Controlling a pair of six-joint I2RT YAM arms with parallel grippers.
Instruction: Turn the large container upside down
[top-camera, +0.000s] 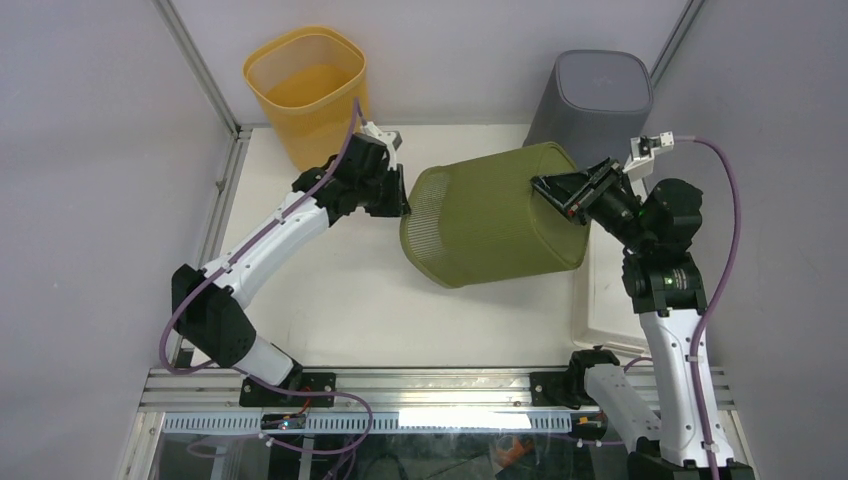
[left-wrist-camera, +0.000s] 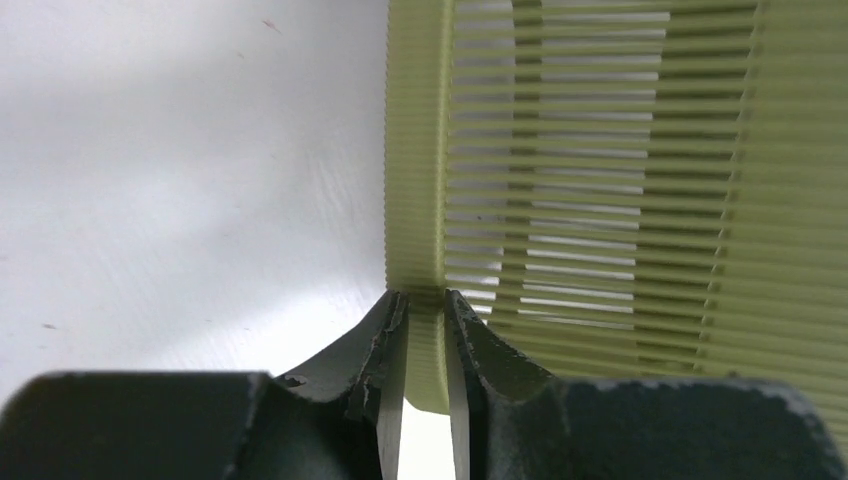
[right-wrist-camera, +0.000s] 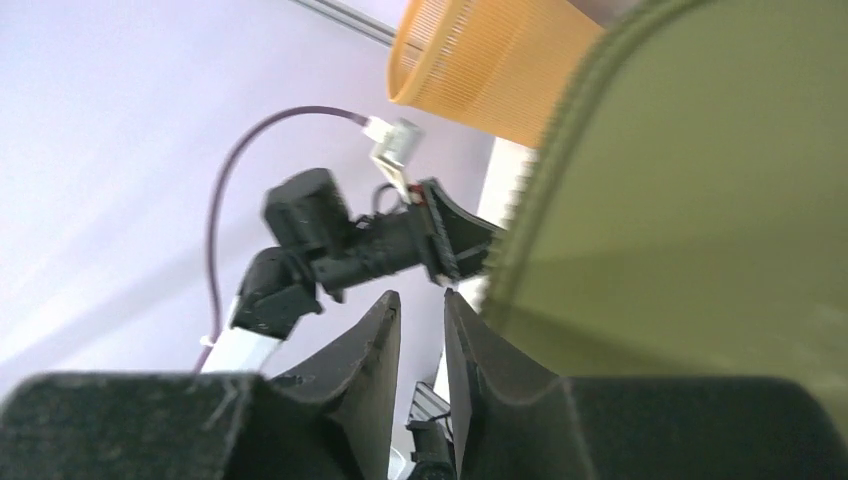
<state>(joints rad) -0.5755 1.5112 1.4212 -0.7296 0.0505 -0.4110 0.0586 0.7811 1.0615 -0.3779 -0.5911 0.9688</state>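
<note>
Olive-green container (top-camera: 495, 215) is tipped partway over above the middle of the table (top-camera: 330, 300), its base end raised. Its open mouth faces the left arm's side and its closed base points right. From the overhead view I honestly can't tell whether its lower edge is touching the table or hanging off it.

The left gripper (top-camera: 400, 200) is at the mouth. In the left wrist view it (left-wrist-camera: 425, 300) is pinching the ribbed rim of the container (left-wrist-camera: 415, 150), one finger on each side of the thin wall. You can see the slatted side wall stretching off to the right, with bright table surface to the left of it.

The right gripper (top-camera: 575, 195) is up at the base end, near the upper edge. In its own wrist camera the fingers (right-wrist-camera: 385, 330) are pressed nearly together, with only a thin slit and nothing caught between them. The smooth olive base (right-wrist-camera: 700, 200) is just beside the right-hand finger. Whether they actually touch, can't say.

Other stuff around: a yellow basket (top-camera: 305, 90) stands upright at the back left, just behind the left gripper. A grey bin (top-camera: 595, 100) stands upside down at the back right, behind the green one. A white tray (top-camera: 600, 310) sits on the table's right side, partly under the container's base end.
</note>
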